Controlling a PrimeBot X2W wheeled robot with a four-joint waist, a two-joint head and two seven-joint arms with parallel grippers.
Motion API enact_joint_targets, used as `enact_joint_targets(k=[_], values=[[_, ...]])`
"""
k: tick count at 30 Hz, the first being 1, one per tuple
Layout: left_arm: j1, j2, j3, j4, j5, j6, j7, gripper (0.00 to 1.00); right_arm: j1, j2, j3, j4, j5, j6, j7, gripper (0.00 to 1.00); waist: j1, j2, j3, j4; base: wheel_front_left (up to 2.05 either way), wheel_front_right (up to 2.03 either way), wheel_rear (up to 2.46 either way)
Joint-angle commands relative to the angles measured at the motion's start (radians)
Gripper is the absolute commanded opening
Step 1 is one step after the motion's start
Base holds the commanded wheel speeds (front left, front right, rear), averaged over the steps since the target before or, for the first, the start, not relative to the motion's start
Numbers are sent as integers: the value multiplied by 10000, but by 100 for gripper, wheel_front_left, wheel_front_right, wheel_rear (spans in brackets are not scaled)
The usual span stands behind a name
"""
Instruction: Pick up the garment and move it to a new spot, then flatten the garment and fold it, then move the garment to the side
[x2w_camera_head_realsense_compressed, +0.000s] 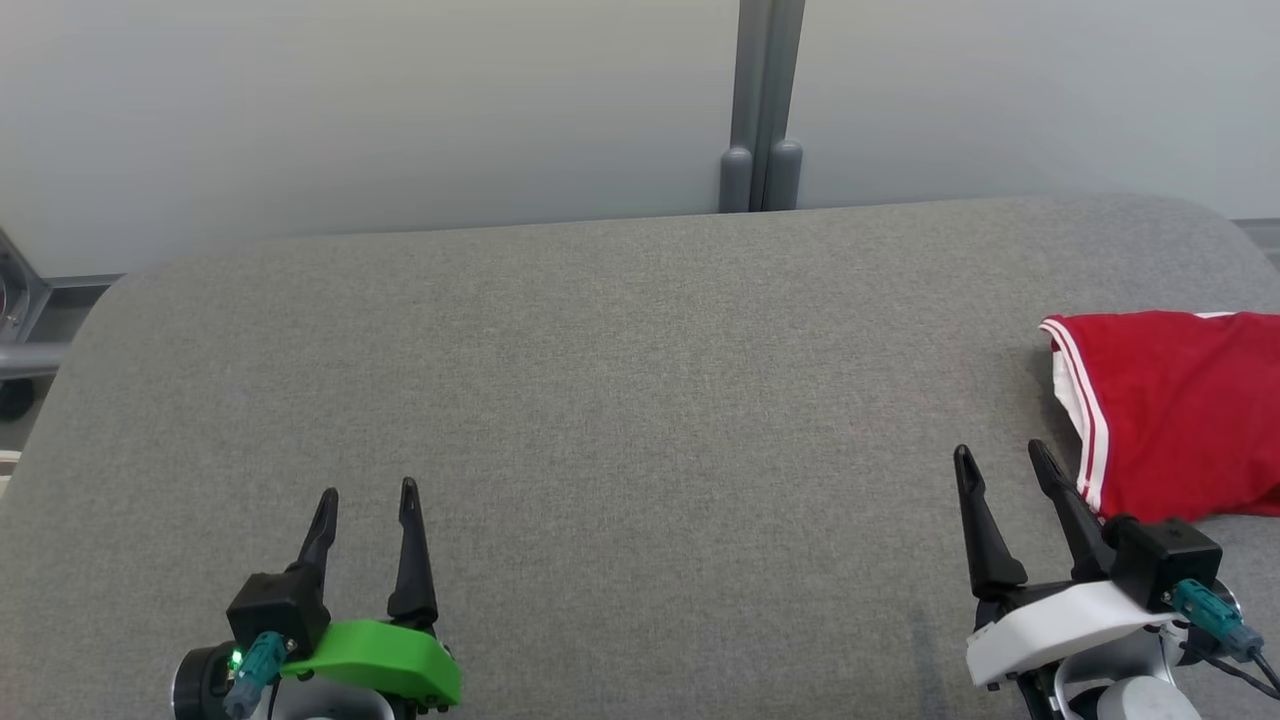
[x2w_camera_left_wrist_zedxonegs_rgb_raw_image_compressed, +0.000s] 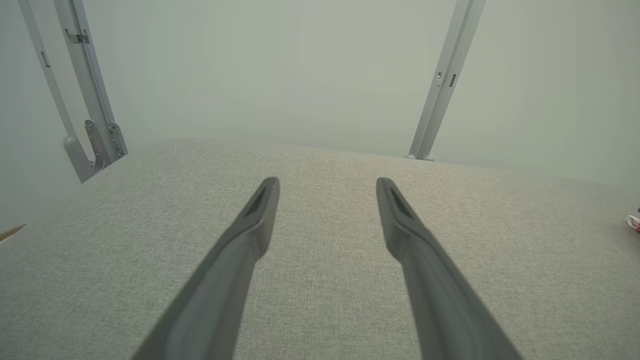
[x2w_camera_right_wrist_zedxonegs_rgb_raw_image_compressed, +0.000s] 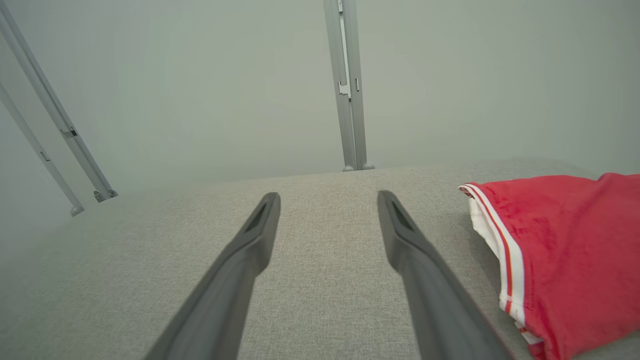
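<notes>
The garment (x2w_camera_head_realsense_compressed: 1175, 410) is red with white and red striped trim, lying folded at the right edge of the grey padded table (x2w_camera_head_realsense_compressed: 620, 400). In the right wrist view the garment (x2w_camera_right_wrist_zedxonegs_rgb_raw_image_compressed: 570, 250) lies just right of my fingers. My right gripper (x2w_camera_head_realsense_compressed: 1000, 460) stands open at the lower right, just left of the garment's near corner, nothing between its fingers. Near the front edge at the lower left my left gripper (x2w_camera_head_realsense_compressed: 367, 495) is open and empty. A sliver of the garment (x2w_camera_left_wrist_zedxonegs_rgb_raw_image_compressed: 634, 221) shows at the far right in the left wrist view.
A pale wall runs behind the table with a grey vertical post (x2w_camera_head_realsense_compressed: 762, 110) at the middle back. A grey metal frame (x2w_camera_head_realsense_compressed: 20, 320) shows past the table's left edge. The table's wide middle is bare grey fabric.
</notes>
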Motion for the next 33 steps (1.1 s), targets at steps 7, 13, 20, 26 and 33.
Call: enact_joint_targets(k=[7,13,20,26,33], values=[[192,151,-70,18,81,89,60,100,147,-33,-93,113,2,-2,-134,100,0,0,-65,3,0,0,0],[273,197,-126,-65,69,119,77,100,99,-33,-162,180,10,-2,-180,100,0,0,-115,24,0,0,0],[373,241,-201,-176,49,146,135,100,131,-32,-218,224,-61,-2,-208,100,0,0,-163,82,0,0,0],[427,290,-258,-218,7,151,155,100,132,-32,-221,221,-61,-2,-181,100,0,0,-175,104,0,0,0],[411,323,-299,-255,-66,157,166,100,124,-32,-265,232,-106,-3,-137,100,0,0,-161,106,0,0,0]])
